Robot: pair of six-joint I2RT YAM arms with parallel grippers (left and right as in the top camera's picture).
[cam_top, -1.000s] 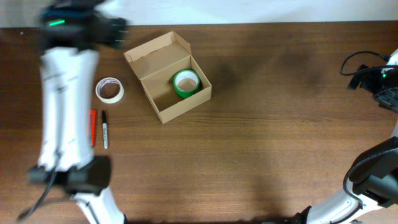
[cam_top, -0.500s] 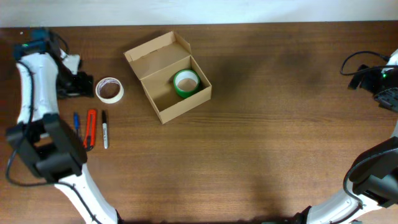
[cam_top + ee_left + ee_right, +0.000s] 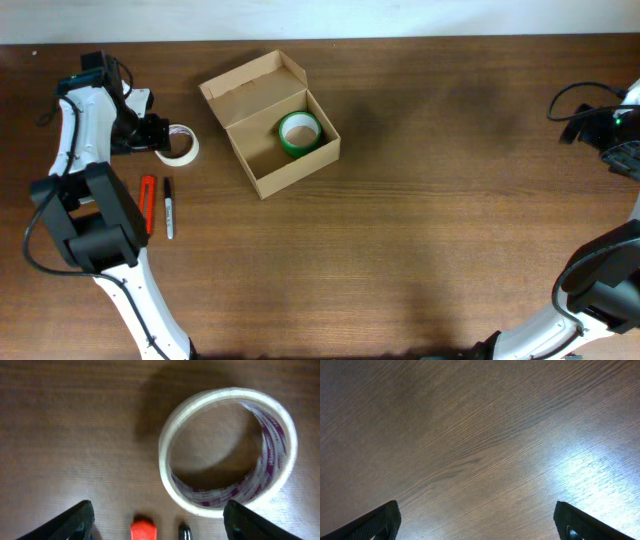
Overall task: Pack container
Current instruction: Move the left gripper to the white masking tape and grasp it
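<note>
At the far left, the left gripper (image 3: 148,132) hangs low over the brown table (image 3: 420,220). Its two fingers (image 3: 75,522) are spread wide, with nothing between them. Just past the fingers lies a white tape roll (image 3: 177,145), flat on the wood, with purple print inside it. Near the roll, a red cutter (image 3: 149,203) and a black marker (image 3: 169,208) lie side by side. Next comes the container (image 3: 262,150), a tan cardboard box, turned a bit, with its lid flap open. A green tape roll (image 3: 299,133) lies flat inside it, in the right corner. Far off at the right edge, the right gripper (image 3: 480,520) is over bare wood. Its fingers (image 3: 385,520) are spread wide too, and it holds nothing.
</note>
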